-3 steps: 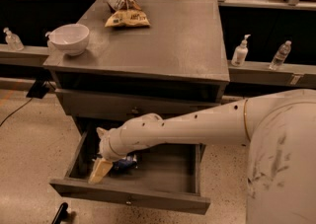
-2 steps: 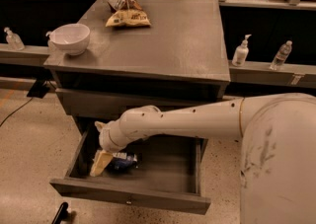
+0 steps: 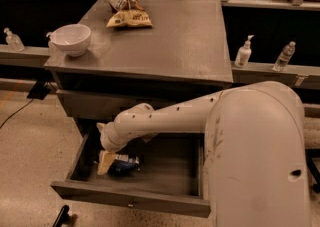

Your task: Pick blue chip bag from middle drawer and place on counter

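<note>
Though half-hidden, gripper [image 3: 106, 163] in middle drawer [image 3: 150, 200].

The hand [image 3: 108, 158] sits low in the open middle drawer [image 3: 150, 201], just beside the blue chip bag [image 3: 125, 163].

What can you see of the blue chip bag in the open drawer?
The blue chip bag is a crinkled dark-blue foil packet with white patches. It lies on the floor of the open drawer, in its front left part, and the arm hides part of it. The gripper is down in the drawer against the bag's left side. It does not grip the bag.
</note>
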`<state>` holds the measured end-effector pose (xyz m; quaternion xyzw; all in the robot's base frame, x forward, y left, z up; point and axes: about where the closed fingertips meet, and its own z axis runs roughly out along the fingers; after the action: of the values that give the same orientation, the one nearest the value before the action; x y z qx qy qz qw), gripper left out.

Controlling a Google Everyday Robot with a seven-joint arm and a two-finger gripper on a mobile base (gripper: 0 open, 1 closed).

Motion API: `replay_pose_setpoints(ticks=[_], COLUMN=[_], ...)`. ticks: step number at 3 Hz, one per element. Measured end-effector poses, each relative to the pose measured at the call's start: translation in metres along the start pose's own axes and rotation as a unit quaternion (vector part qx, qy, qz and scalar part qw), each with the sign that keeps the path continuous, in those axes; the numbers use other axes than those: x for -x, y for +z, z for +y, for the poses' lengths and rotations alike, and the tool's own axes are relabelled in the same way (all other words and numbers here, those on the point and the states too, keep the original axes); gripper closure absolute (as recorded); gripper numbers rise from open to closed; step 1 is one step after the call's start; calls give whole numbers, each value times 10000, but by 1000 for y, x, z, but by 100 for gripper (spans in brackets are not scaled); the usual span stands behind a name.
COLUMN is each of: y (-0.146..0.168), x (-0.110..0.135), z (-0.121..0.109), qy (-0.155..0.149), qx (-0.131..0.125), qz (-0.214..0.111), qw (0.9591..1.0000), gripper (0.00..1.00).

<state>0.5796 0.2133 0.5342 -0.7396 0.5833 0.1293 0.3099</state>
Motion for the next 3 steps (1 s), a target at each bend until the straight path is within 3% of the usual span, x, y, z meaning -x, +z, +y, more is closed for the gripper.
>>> replay_pose_setpoints(ticks=[1, 2, 3], y=[19, 28, 29], x=[-16, -29, -29], z=[-3, -5, -4], qy=[256, 484, 300], qx=[113, 132, 5], qz=[-298, -992, -1436], qw=[9992, 9938, 9892], gripper=[0, 0, 0])
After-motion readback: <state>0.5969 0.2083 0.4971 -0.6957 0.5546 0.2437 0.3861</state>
